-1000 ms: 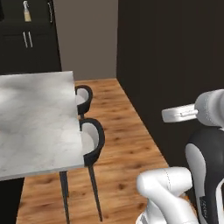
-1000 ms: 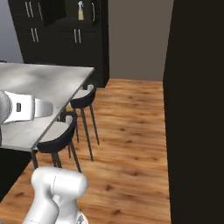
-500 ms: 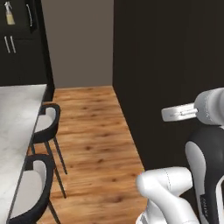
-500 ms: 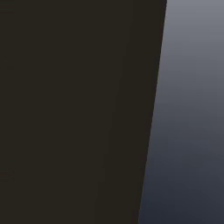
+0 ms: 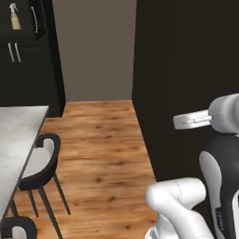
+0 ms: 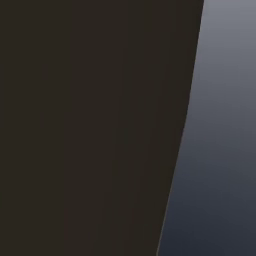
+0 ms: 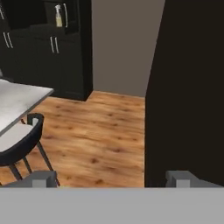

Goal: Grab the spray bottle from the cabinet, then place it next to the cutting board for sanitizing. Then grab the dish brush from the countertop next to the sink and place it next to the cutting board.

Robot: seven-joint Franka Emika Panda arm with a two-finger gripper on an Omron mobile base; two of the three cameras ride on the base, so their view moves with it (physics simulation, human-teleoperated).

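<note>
The gripper (image 7: 111, 178) stands with its jaws spread wide and nothing between them, its two grey fingertips (image 7: 43, 178) far apart at the bottom of the hand view, hanging above wood floor (image 7: 96, 135); just to its right rises a tall dark panel (image 7: 192, 92), close by; to its left a black chair (image 7: 19, 144) is tucked against the grey-white island top (image 7: 19, 98); beyond, across the floor, stands the cabinet (image 7: 65, 52), nearly black, with slim silver handles; the bottle (image 7: 58, 16) sits upright on an open upper shelf there, well apart from the gripper. From the left base view the bottle (image 5: 15, 17) shows high on the cabinet (image 5: 32, 60), with the floor (image 5: 102, 154) and a chair (image 5: 39, 161) between it and the arm.
</note>
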